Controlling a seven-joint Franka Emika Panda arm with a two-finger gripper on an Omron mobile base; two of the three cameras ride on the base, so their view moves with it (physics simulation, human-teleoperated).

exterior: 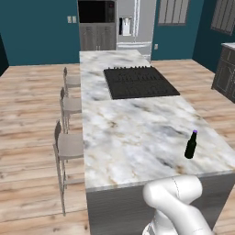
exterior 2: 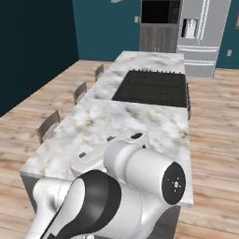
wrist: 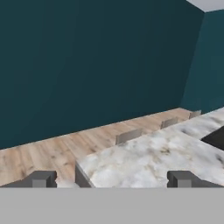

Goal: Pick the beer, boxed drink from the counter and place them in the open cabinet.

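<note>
The first pick is not yet begun. The beer (exterior: 191, 145) stands upright near the right edge of the table (exterior: 133, 133), short of the cooktop (exterior: 139, 81). The claw (wrist: 111, 178) gapes wide and empty, facing away; it needs swinging toward the bottle.

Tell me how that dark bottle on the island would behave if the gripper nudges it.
The beer stands upright, tall and narrow, so it would likely tip. Round-bodied, it could then roll toward the counter edge nearby. It looks like smooth glass: probably slippery.
</note>
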